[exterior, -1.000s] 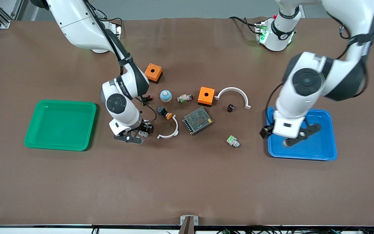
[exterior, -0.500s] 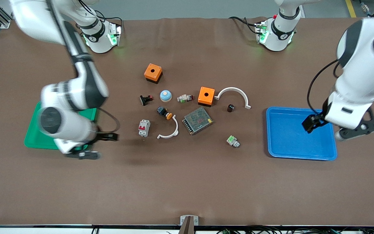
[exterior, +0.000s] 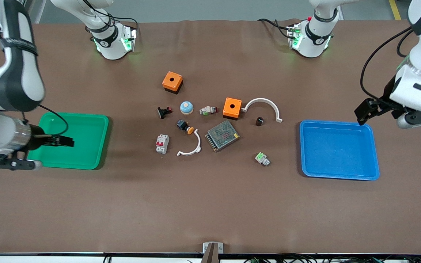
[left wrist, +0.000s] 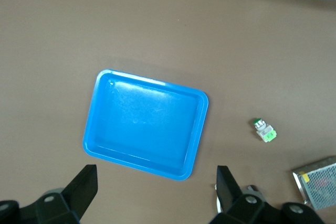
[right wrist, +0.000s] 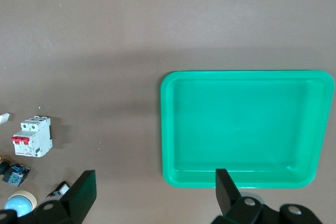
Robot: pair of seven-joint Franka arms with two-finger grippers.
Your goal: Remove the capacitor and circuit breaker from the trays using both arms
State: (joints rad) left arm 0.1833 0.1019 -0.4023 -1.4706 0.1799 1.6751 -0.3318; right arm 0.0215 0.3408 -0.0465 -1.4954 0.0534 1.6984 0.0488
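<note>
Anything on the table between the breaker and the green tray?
No. In the front view the stretch from the breaker to the green tray is bare brown mat; the right wrist view shows the same gap empty.

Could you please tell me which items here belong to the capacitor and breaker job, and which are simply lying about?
Job: capacitor, breaker, blue tray, green tray.
Lying about: mesh box, two orange boxes, two white arcs, push-button.

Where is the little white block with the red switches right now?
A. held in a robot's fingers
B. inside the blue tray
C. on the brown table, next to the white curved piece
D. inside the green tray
C: the breaker lies on the table beside the white curved piece; both trays hold nothing.
</note>
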